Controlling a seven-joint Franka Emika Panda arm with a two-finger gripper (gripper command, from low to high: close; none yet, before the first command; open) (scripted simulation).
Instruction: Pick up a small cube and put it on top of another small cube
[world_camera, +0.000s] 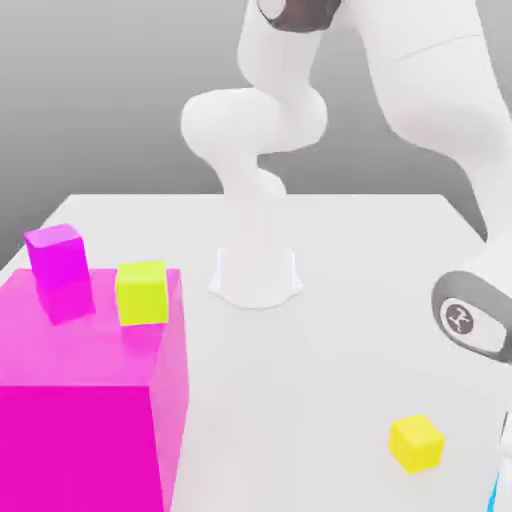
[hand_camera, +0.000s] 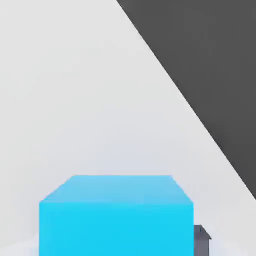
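Note:
A small blue cube sits very close under my hand camera on the white table. A dark part of my gripper shows right beside one side of this cube. A sliver of the blue cube also peeks in at the bottom corner on the exterior view's right, below my arm's wrist. A small yellow cube lies on the table a little to the exterior view's left of it.
A large magenta block stands at the exterior view's left, with a small magenta cube and a yellow-green cube on top. My arm's white base rises mid-table. The table's edge runs close by the blue cube.

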